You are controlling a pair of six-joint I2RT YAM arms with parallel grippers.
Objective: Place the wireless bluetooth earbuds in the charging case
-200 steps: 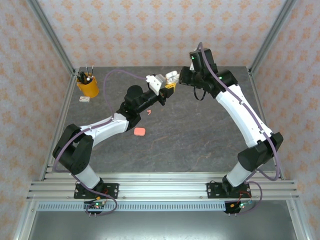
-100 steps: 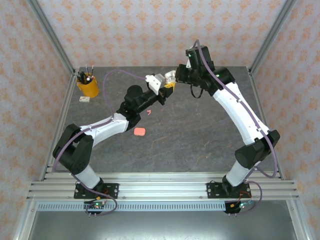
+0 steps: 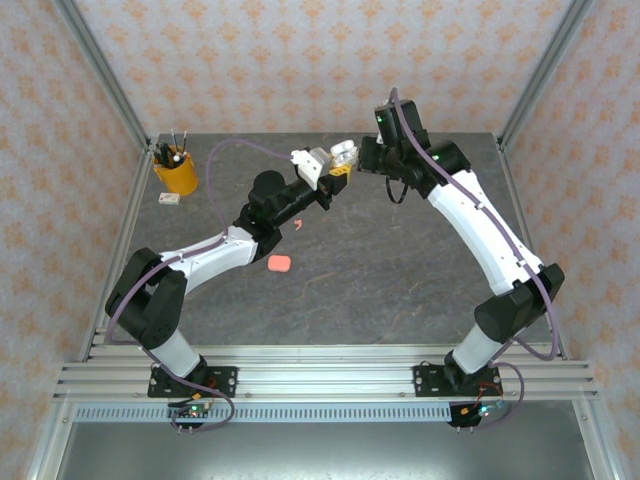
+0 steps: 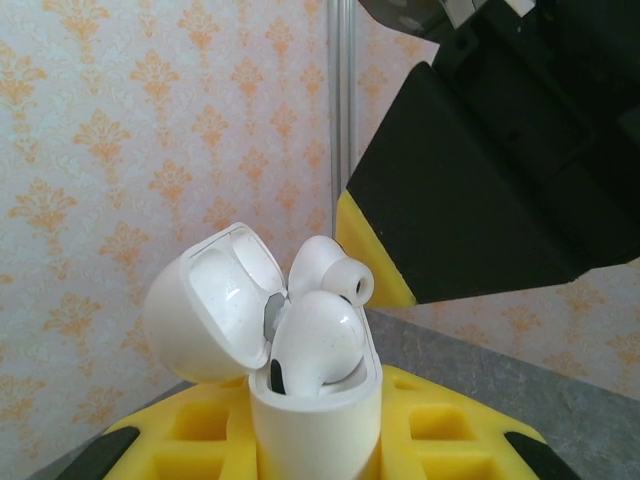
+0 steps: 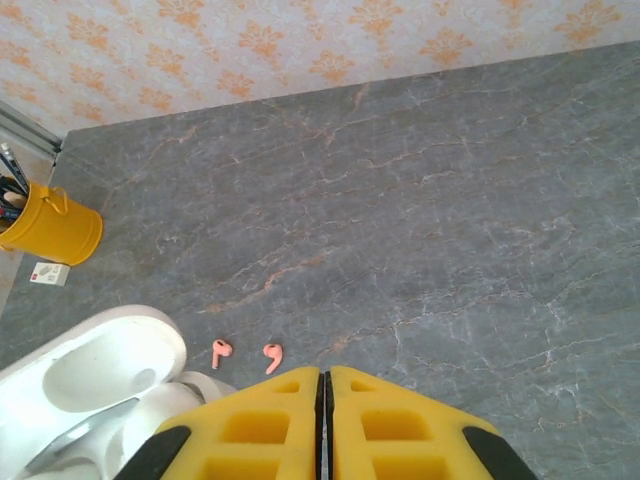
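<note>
My left gripper (image 4: 315,445) is shut on the white charging case (image 4: 318,415), held upright above the table with its lid (image 4: 205,310) swung open. Two white wireless bluetooth earbuds sit in it: one (image 4: 315,340) low in the front slot, one (image 4: 332,272) sticking up behind it. In the top view the case (image 3: 343,152) is at the far middle, my left gripper (image 3: 335,172) under it. My right gripper (image 5: 322,400) is shut with nothing in it, just right of the case (image 5: 110,380). Two coral-pink earbuds (image 5: 221,351) (image 5: 271,356) lie on the table below.
A coral-pink case (image 3: 279,263) lies closed on the grey table, nearer the arms. A yellow pen cup (image 3: 176,172) and a small white box (image 3: 168,199) stand at the far left. Metal frame posts and patterned walls ring the table.
My right gripper moved left up to the case half a second ago and has since drawn back a little to the right. The left arm and the case have held still.
</note>
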